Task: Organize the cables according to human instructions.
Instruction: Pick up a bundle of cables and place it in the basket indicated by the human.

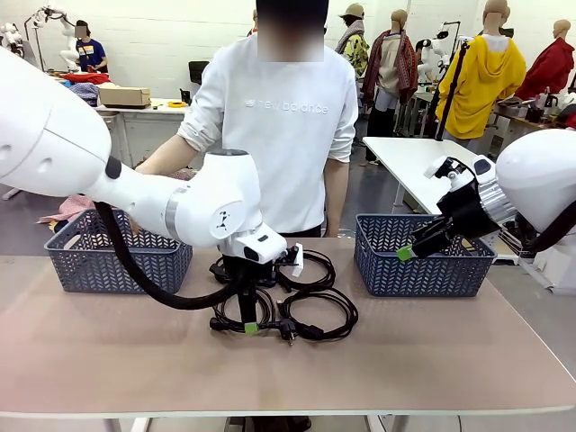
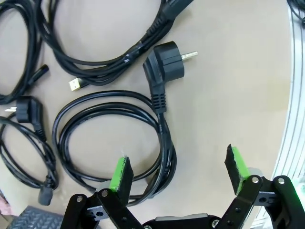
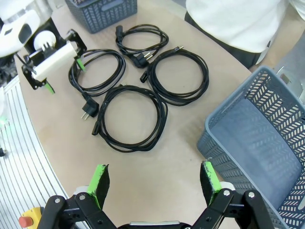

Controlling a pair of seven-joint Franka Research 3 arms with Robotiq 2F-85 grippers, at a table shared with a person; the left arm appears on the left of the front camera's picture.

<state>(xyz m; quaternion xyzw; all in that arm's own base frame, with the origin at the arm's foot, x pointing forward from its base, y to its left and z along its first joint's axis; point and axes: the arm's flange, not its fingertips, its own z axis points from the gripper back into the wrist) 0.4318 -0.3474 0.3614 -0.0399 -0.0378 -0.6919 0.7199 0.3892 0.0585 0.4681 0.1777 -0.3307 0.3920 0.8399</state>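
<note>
Several black coiled cables (image 1: pixel 286 331) lie in a cluster at the middle of the table, between two baskets. My left gripper (image 1: pixel 252 326) points straight down over the cluster's near left side, open. In the left wrist view the left gripper (image 2: pixel 178 169) straddles the right edge of one coil (image 2: pixel 163 125), whose round plug (image 2: pixel 164 67) lies just beyond; nothing is gripped. My right gripper (image 1: pixel 409 252) hovers open beside the right basket. In the right wrist view the right gripper (image 3: pixel 155 177) looks down on all the coils, the nearest coil (image 3: pixel 131 144) well ahead of it.
A grey basket (image 1: pixel 117 261) stands at the left and another basket (image 1: pixel 423 270) at the right, its inside (image 3: pixel 267 148) bare. A person in a white sweatshirt (image 1: pixel 279 126) stands at the far edge behind the cables. The table's near half is free.
</note>
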